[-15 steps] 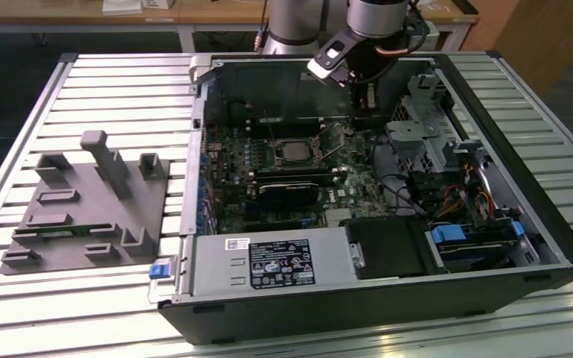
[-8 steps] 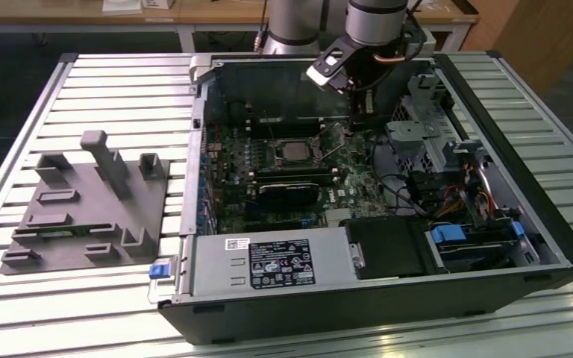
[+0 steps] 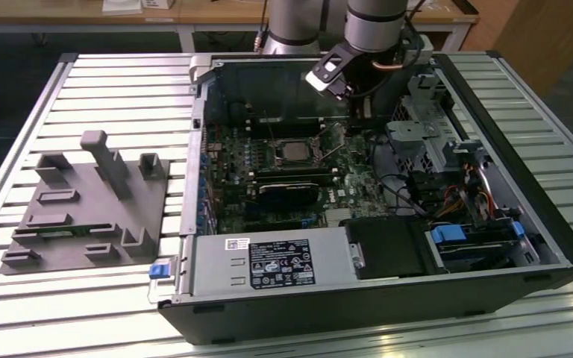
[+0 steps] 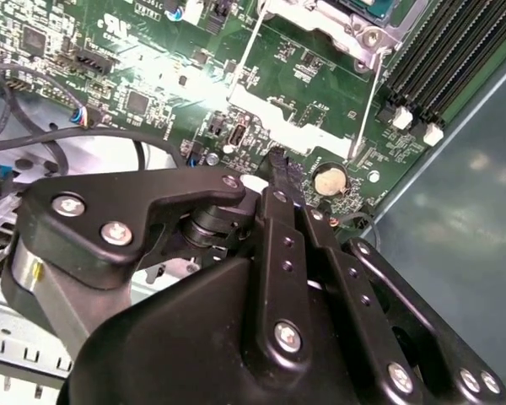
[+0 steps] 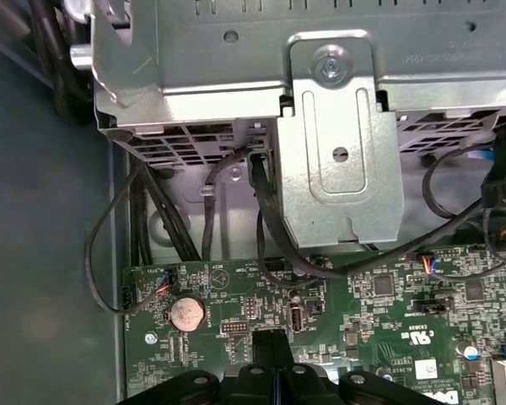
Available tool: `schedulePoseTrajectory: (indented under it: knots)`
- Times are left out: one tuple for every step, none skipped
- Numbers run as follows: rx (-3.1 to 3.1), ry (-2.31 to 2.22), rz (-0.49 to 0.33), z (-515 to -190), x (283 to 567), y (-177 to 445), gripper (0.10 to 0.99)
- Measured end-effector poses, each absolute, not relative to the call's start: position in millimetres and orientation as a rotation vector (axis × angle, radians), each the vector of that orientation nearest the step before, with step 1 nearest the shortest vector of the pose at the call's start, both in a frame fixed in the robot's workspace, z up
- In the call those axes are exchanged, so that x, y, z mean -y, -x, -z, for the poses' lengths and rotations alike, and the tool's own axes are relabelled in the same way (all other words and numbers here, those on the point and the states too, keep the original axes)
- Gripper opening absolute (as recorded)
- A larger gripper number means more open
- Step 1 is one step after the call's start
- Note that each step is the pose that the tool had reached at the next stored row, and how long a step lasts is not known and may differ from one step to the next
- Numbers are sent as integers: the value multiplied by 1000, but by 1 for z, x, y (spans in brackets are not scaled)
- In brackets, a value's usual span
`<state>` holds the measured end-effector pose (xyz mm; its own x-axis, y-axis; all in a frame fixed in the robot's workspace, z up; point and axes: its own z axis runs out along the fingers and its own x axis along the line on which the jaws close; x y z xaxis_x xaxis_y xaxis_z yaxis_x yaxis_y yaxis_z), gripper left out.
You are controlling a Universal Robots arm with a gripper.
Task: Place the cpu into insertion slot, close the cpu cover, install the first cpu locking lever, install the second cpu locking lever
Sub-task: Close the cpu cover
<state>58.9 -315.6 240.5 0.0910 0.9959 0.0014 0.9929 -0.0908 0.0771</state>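
cpu (image 3: 295, 151) lies grey and flat in the insertion slot (image 3: 274, 152) at the centre of the exterior view. the cpu cover (image 4: 347, 27) looks closed over it, though the angle is poor. the gripper (image 4: 278, 164) hangs just above the board near the free ends of the two raised levers, its fingers seemingly drawn together on nothing.

judged from this, the step in hand is the first locking lever (image 4: 244, 63). to do it well, the tip should meet the wire near its handle end, press it down, then ease it sideways under its hook. it should keep clear of the second locking lever (image 4: 367, 105) and the loose cables.

counted, largest first:
- one computer case (image 3: 316, 313)
- one grey fixture tray (image 3: 77, 216) at the exterior view's left
- one motherboard (image 5: 379, 295)
- one gripper
- two levers
- one coin battery (image 5: 186, 314)
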Motion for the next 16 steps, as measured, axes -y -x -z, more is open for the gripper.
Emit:
schedulePoseTrajectory:
  knots:
    - [-2080, -2280, -85, -240, 316, -59, 106]
    - [-2081, -2281, -87, -240, 316, -58, 106]
    - [-2082, -2281, -88, -239, 316, -58, 106]
    - [-2083, -2282, -89, -239, 316, -57, 106]
    - [-2083, -2282, -90, -239, 316, -56, 106]
    - [-2083, -2283, -90, -239, 316, -55, 106]
    - [-2083, -2283, -91, -239, 316, -54, 106]
    - [-2083, -2283, -91, -239, 316, -53, 106]
    - [-2083, -2283, -91, -239, 316, -53, 106]
    - [-2083, -2283, -91, -239, 316, -53, 106]
    - [-2083, -2283, -91, -239, 316, -53, 106]
    - [-2083, -2283, -91, -239, 316, -53, 106]
    - [-2083, -2283, -91, -239, 316, -53, 106]
    - [-2083, -2283, -91, -239, 316, -53, 106]
    - [-2083, -2283, -91, -239, 316, -53, 106]
    - [-2083, -2283, -91, -239, 316, -52, 106]
